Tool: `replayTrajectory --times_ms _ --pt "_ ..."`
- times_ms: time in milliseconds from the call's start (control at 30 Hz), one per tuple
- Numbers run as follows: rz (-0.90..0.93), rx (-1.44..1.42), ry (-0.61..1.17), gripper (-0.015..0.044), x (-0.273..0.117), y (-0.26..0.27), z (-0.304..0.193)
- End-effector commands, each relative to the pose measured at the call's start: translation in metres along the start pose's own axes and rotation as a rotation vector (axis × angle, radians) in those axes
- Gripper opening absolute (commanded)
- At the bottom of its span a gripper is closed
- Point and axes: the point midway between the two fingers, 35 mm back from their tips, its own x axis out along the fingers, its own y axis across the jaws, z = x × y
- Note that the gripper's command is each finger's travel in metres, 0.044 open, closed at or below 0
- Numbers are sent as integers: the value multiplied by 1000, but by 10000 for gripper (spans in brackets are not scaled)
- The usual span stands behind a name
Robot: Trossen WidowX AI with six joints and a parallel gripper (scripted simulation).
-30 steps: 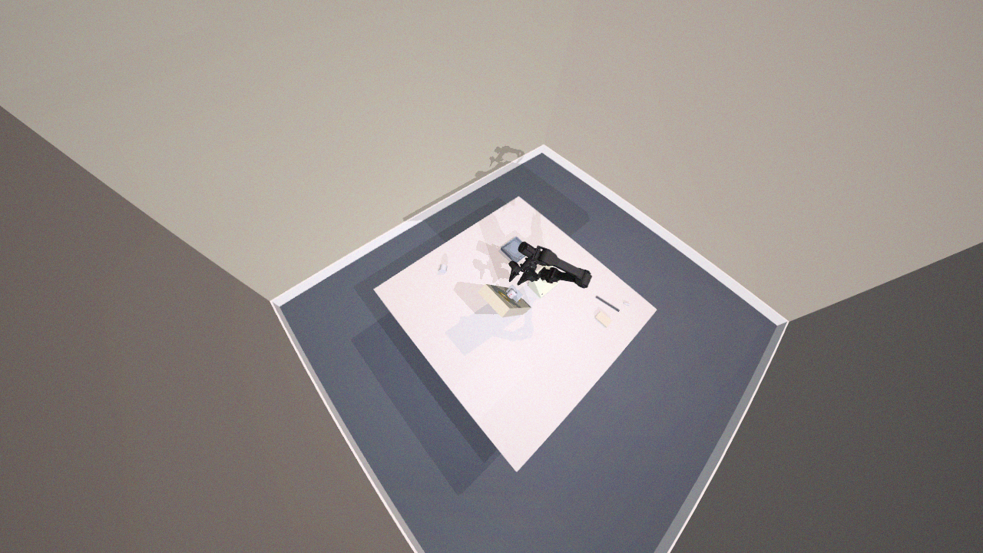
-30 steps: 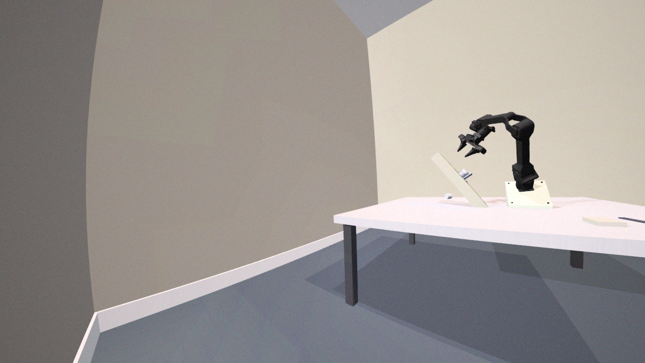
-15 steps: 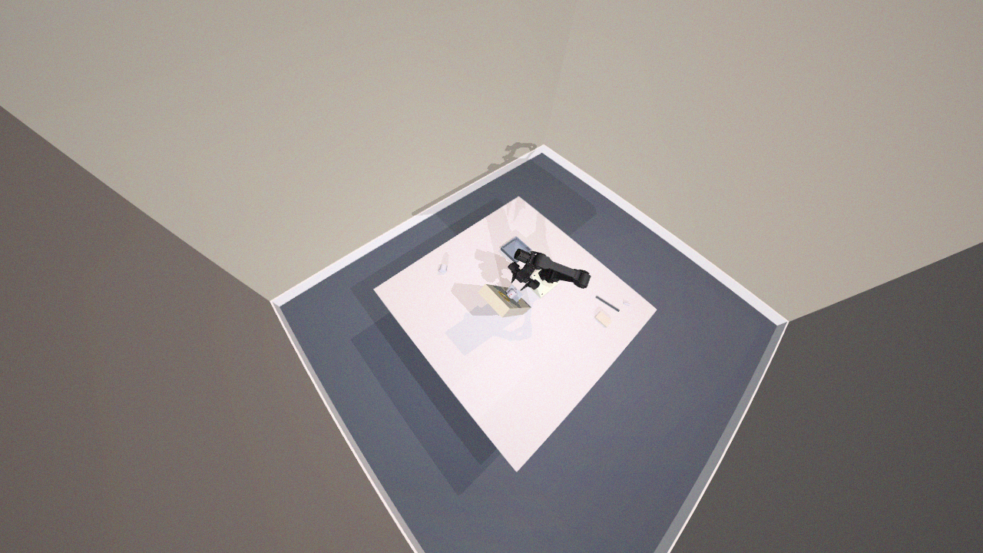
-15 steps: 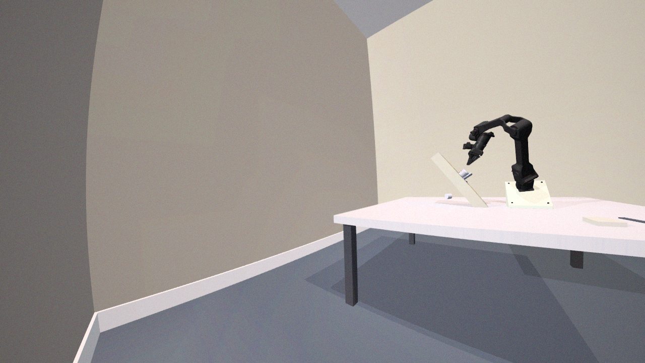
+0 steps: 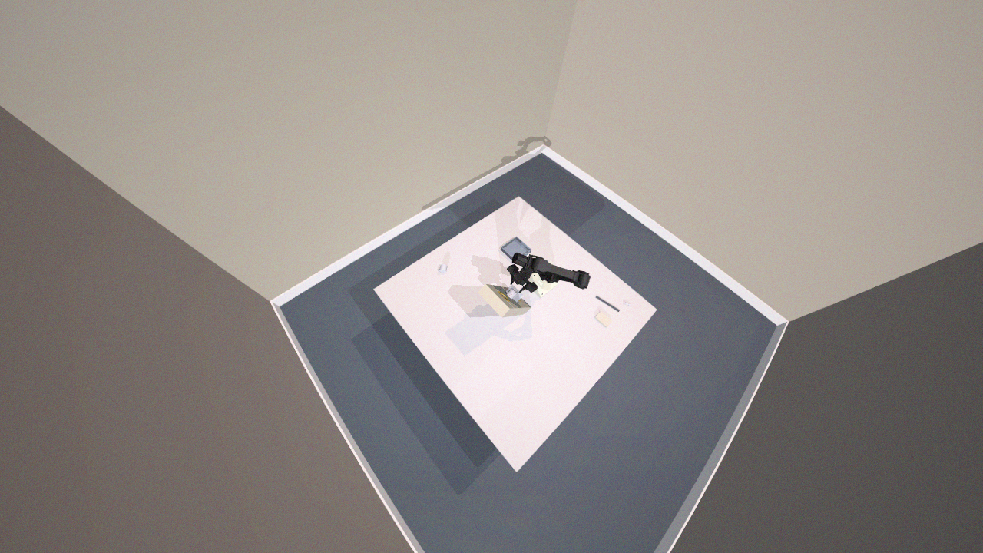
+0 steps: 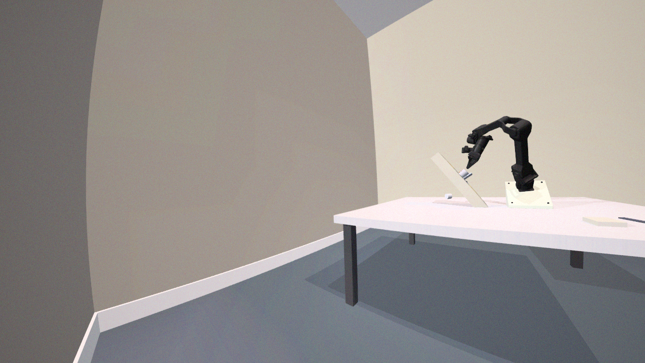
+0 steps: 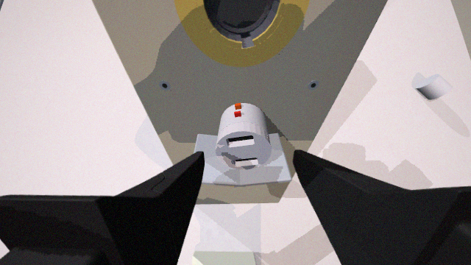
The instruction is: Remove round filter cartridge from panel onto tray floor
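Note:
The white cartridge (image 5: 511,293) (image 6: 463,172) (image 7: 243,151) is out of its socket and rests against the tilted panel (image 6: 451,173) (image 7: 221,81), on a pale ledge (image 7: 206,162). Its two-slotted face points toward the wrist camera, with small red and orange marks on its side. In the wrist view, the panel's dark socket (image 7: 239,12) is empty inside a yellow ring (image 7: 239,60). My gripper (image 5: 516,288) (image 6: 468,166) (image 7: 249,157) is open and empty, just above the cartridge, one fingertip toward each side of it. The blue-grey tray (image 5: 515,248) lies behind the arm and holds nothing visible.
A small white cylinder (image 5: 441,269) (image 6: 447,196) (image 7: 438,86) lies on the table beyond the panel. A beige block (image 5: 603,318) (image 6: 604,221) and a dark bar (image 5: 607,303) (image 6: 631,220) lie on the other side of the arm's base plate (image 6: 527,198).

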Motion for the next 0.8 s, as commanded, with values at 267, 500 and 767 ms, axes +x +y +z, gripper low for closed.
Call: replayTrajectory --times_ms 267,500,767 --pt "5 7 3 305 21 1 -2" --pt "8 7 2 305 32 2 -2" --pt "2 0 1 239 31 2 -1"
